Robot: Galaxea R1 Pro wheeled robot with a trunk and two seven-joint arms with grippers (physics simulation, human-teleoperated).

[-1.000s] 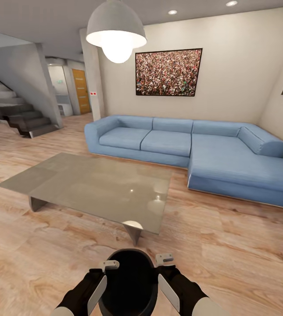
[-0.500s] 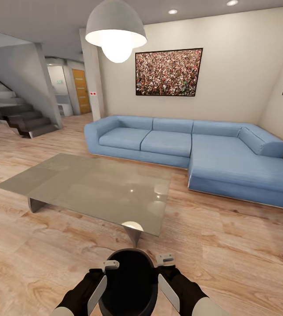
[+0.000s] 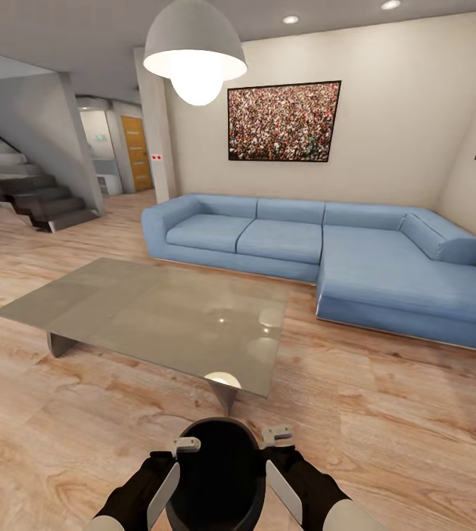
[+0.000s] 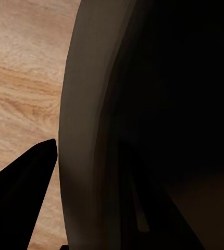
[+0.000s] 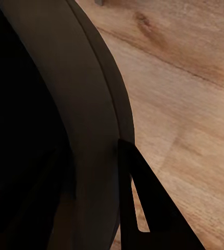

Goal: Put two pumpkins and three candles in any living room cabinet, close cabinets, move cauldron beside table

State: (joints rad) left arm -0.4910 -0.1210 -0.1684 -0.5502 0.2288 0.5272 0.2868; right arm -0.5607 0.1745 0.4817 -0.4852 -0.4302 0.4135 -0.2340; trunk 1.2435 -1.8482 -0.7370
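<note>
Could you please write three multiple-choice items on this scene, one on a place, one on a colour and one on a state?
1. Where is the cauldron?
A. On the sofa
B. Between the two grippers, in front of the table's near corner
C. On the stairs

2. What colour is the sofa?
A. Blue
B. Red
C. Green

3. What state is the pendant lamp in?
A. Off
B. Lying on the floor
C. Lit

Answers:
1. B: in the head view the left gripper and right gripper sit on either side of its rim, short of the table.
2. A: its cushions and arms are light blue.
3. C: its bulb glows white under the shade.
</note>
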